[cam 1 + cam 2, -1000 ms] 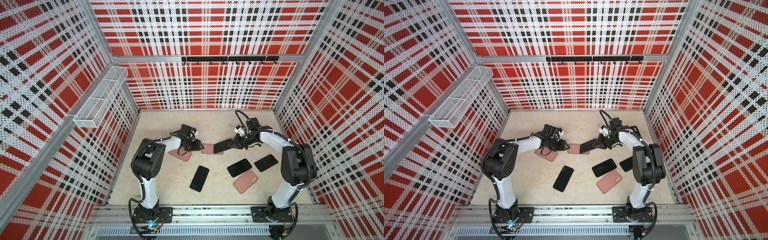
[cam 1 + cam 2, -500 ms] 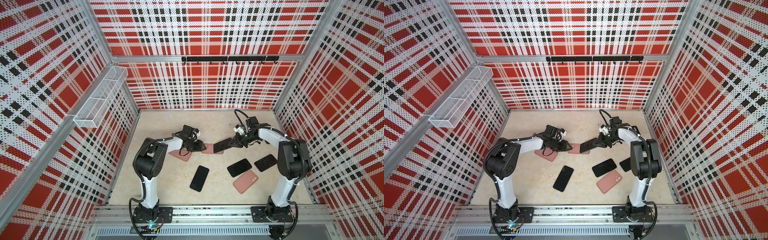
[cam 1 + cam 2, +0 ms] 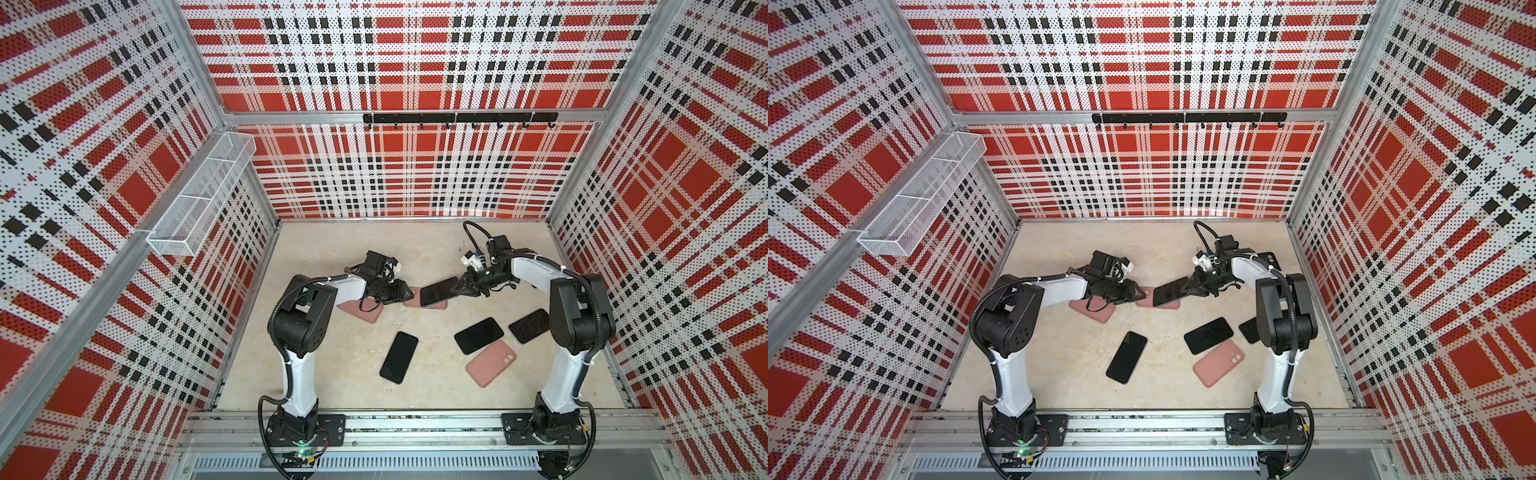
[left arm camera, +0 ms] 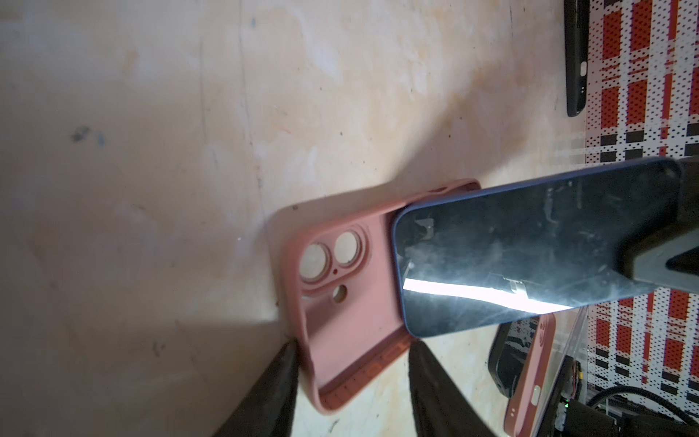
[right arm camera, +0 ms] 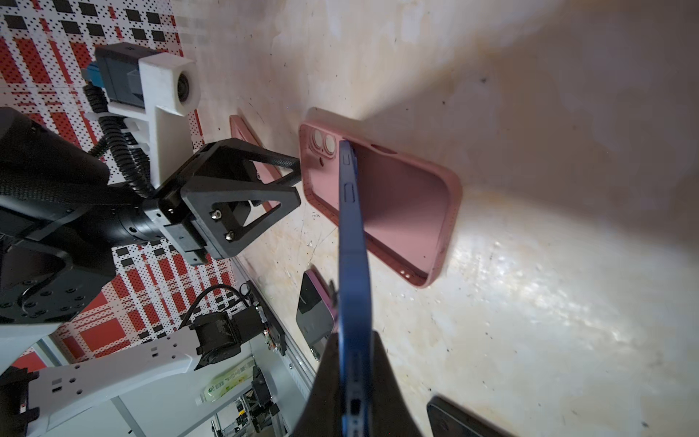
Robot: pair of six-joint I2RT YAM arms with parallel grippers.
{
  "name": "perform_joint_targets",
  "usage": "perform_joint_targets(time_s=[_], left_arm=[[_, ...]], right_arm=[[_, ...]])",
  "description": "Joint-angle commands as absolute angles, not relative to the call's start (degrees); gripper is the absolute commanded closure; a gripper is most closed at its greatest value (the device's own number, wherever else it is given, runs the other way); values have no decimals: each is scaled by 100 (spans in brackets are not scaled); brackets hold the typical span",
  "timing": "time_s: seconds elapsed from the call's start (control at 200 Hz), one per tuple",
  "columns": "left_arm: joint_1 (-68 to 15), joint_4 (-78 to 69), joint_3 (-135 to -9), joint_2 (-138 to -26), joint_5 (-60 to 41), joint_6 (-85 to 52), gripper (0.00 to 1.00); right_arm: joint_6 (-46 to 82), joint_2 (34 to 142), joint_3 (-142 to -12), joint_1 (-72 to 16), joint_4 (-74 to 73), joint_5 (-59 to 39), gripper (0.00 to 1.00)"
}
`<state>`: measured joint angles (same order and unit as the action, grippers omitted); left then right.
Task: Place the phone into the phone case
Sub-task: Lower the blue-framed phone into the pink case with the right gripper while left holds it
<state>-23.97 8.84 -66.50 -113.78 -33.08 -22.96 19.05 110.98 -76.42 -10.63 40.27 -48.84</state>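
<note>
While the left gripper [image 4: 353,352] is pinching the pink phone case [image 4: 351,302] steady, the right gripper [image 3: 460,286] is clamping the blue phone [image 3: 438,291], angling it in.

White links [image 3: 298,374], black joints [image 3: 305,320], corrugated cables [image 3: 471,232], triangular black left gripper [image 5: 299,181]

The dark blue slab phone [image 3: 438,291] covers most of the open pink silicone case [image 3: 434,306]; whether the left jaws pinch its corner I can't quite make out.

Scuffed beige tabletop [image 3: 332,249]: three pink cases [image 3: 490,362], flat black phones [image 3: 399,351] (several, scattered).
</note>
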Motion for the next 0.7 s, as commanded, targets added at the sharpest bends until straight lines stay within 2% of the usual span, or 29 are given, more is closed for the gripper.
perform_joint_targets(time_s=[0.0,0.381,0.696], left_arm=[[-2494,818,-6560,-11557,-3603,-2370,50],[-2590,879,-6575,-11602,-3545,-2410,53],[-2609,892,-6587,-11633,-3542,-2445,48]], right_arm=[[2028,11320,-7538,-1245,3871,-4770,100],[2605,11475,-7066,-1414,2857,-5067,100],[2389,11738,-7212,-1511,2963,-5201,100]])
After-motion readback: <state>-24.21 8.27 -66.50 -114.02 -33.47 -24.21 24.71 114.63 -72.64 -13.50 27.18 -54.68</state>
